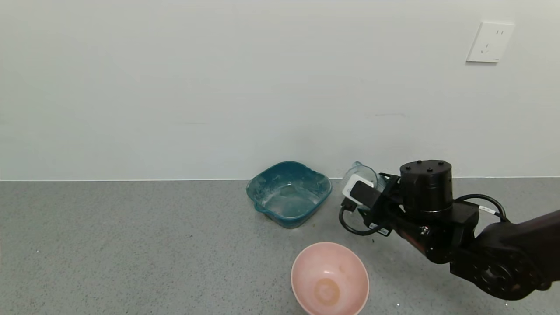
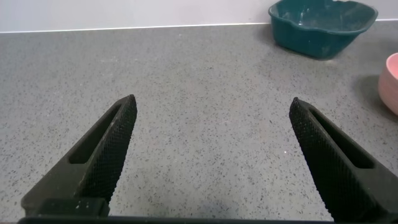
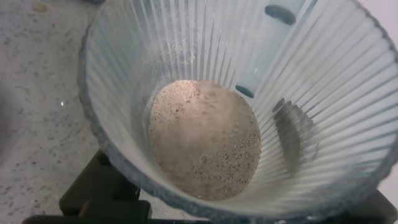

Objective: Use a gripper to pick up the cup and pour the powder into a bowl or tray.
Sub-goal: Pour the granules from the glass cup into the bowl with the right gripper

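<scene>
My right gripper [image 1: 359,193] is shut on the ribbed translucent cup [image 1: 365,173], just right of the teal basin and behind the pink bowl [image 1: 306,271]. The cup leans a little toward the basin; its base is hidden behind the gripper. In the right wrist view the cup [image 3: 124,74] fills the picture, with pale beige powder [image 3: 205,140] heaped in its bottom. The pink bowl has an orange-tan spot at its centre and holds nothing else; its edge also shows in the left wrist view [image 2: 390,84]. My left gripper [image 2: 211,102] is open and empty over bare counter.
A dark teal squarish basin [image 1: 267,181] with white dusty residue stands by the wall, left of the cup; it also shows in the left wrist view [image 2: 323,34]. The grey speckled counter [image 1: 131,245] stretches to the left. A white wall rises behind.
</scene>
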Robot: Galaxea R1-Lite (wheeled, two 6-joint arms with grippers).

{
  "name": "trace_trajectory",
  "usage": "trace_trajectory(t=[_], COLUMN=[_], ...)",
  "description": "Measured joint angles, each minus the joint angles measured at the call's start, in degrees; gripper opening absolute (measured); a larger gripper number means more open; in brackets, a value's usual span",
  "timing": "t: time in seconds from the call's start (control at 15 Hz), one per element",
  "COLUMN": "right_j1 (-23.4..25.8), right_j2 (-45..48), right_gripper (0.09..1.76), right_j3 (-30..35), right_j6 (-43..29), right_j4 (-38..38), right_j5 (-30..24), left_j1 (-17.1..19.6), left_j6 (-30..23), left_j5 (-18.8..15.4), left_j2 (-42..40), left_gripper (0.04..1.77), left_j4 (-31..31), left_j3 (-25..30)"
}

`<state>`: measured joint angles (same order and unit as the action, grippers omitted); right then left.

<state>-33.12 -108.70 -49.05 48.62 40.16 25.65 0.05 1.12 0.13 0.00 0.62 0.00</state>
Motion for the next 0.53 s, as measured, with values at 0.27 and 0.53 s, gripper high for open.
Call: trace_trajectory(t=[0.27, 0.53], right_j1=[-3.5, -5.2], right_j2=[-0.9, -0.7], right_gripper=[1.35, 1.35], right_j3=[0.7, 2.5], right_j6=[6.3, 13.6], right_j4=[-0.1, 0.0], right_j5=[4.1, 5.2], left_j1=[0.0, 0.0], left_j6=[0.0, 0.0], left_j5=[0.0, 0.0], left_j2=[0.0, 0.0], left_gripper=[1.76, 1.76], left_j4=[0.0, 0.0], left_j3=[0.0, 0.0])
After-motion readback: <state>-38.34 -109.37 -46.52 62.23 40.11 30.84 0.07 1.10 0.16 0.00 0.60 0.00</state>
